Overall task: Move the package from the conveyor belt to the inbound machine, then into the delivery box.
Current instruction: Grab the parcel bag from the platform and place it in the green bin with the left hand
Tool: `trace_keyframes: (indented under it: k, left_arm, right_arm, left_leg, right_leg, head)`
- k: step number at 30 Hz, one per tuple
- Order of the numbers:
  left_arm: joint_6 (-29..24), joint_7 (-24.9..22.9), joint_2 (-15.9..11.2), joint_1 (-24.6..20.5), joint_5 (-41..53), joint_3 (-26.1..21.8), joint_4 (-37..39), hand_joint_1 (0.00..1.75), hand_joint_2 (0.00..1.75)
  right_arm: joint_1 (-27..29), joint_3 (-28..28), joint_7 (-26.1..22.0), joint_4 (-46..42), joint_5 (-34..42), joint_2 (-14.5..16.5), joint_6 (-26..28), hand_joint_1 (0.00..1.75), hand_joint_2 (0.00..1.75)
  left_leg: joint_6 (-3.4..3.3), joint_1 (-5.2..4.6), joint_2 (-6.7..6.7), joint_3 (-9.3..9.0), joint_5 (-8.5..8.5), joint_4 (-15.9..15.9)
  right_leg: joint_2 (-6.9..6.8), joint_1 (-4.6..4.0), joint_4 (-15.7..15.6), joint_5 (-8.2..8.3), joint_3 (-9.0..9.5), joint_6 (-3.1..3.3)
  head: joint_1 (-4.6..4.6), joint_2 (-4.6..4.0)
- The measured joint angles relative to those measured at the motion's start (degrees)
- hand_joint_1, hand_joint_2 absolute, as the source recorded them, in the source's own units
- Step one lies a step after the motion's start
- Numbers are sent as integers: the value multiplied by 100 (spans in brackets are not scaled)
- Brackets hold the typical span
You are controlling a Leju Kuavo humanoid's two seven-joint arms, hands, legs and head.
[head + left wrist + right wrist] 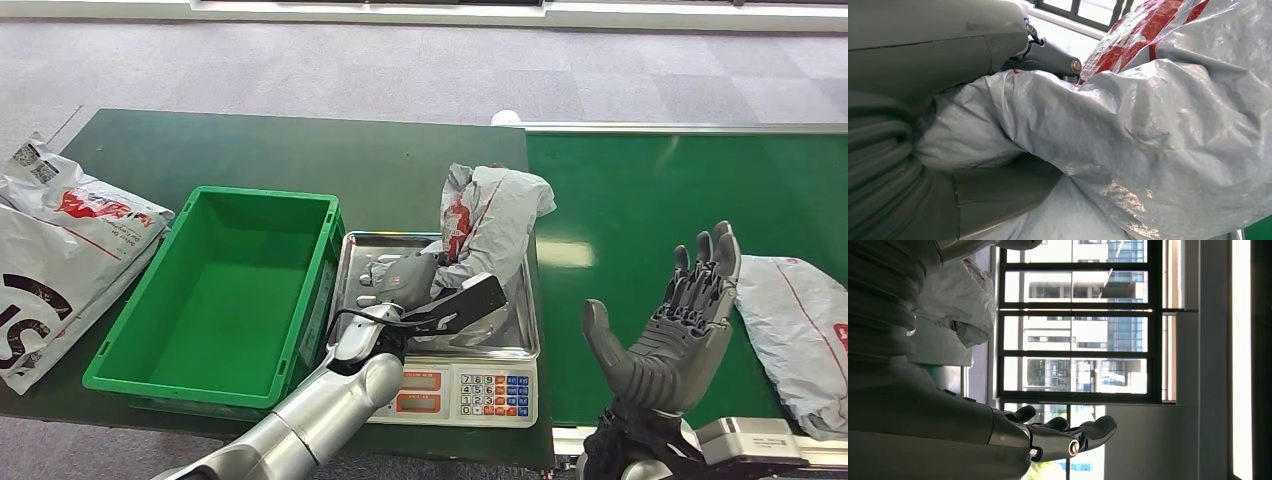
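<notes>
— What are your hands doing right now?

— Nearest me, my right hand [672,335] is hovering over the near edge of the conveyor belt [640,200], palm up, fingers spread wide, carrying nothing. My left hand [402,278] is reaching over the front left corner of the weighing scale [466,392] and closing on the lower left part of the grey poly mailer package [490,225], which is sitting on the scale's steel tray [352,255]. In the left wrist view the film [1148,130] is bunching up against my thumb.

— How is it going to handle?

— Light and soft, I am judging. The plastic film is crumpling wherever I am touching it, and it looks slick, so I am taking a gathered fold low down rather than a loose corner, which could slide out.

— Which way is it lying?

— It is standing up in a crumpled heap, its long axis running from the tray near my fingers up and away toward the far edge of the table, red print facing left.

— And beyond?

— The green delivery box [225,290] is just beside the scale on my left. Another grey package [805,330] is waiting on the belt to my right.
</notes>
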State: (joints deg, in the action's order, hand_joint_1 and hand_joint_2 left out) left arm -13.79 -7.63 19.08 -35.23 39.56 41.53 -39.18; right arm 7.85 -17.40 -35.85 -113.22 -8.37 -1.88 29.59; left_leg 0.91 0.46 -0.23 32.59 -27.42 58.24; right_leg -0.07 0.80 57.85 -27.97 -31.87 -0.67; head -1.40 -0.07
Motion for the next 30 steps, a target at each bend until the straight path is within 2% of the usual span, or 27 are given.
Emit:
trace_keyframes:
  k: [30]
  left_arm:
    - [0,0,-4,1,0,-1,-8,175,175]
  right_arm:
    - [0,0,0,0,0,0,0,0,175]
  left_leg:
    - [0,0,0,0,0,0]
  right_leg:
    - [0,0,0,0,0,0]
  head:
    - [0,0]
